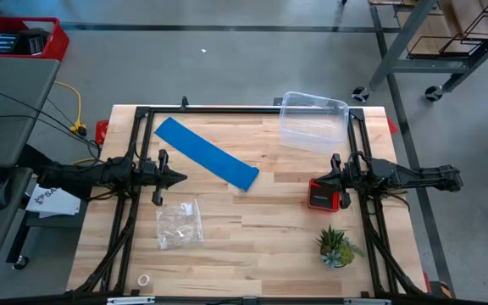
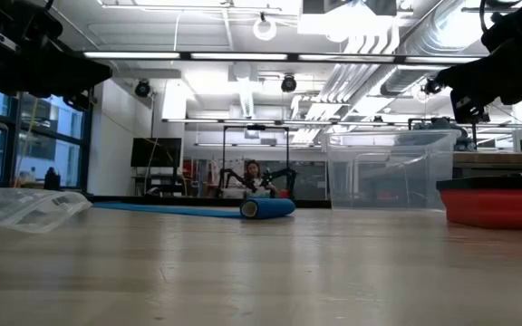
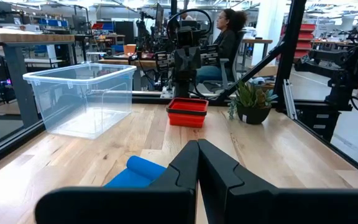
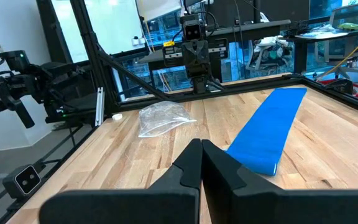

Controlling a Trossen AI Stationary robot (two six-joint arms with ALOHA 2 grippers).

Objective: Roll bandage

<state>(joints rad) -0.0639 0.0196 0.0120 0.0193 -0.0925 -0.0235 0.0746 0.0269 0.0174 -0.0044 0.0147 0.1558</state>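
Looking straight down and taking the middle of the table (image 1: 252, 254) as the clock's centre, we find the left gripper (image 1: 179, 178) out toward nine o'clock, held above the wood with its two fingers pressed together and nothing between them; the left wrist view shows those dark fingers (image 3: 194, 168) meeting in a closed point. Below it, around eight o'clock, a crinkled clear plastic bag (image 1: 180, 224) lies flat, and a small white ring (image 1: 143, 280) sits near the front edge at the far left. The bandage (image 1: 207, 152) lies between ten and twelve o'clock as a bright blue strip running diagonally, mostly flat, with its end nearer the centre rolled into a small roll that the low view shows clearly (image 2: 268, 207); neither gripper touches it. At about one o'clock a clear plastic box (image 1: 313, 122) stands by the far edge. Toward three o'clock we see the right gripper (image 1: 329, 180), also closed on nothing, its fingers (image 4: 199, 163) shut tight in the right wrist view, hovering just beside a small red-and-black square open bin; whether they touch we cannot tell. At four to five o'clock a small potted plant (image 1: 337, 246) stands near the front right. In the room beyond, a seated person (image 3: 227, 34) shows in the left wrist view.
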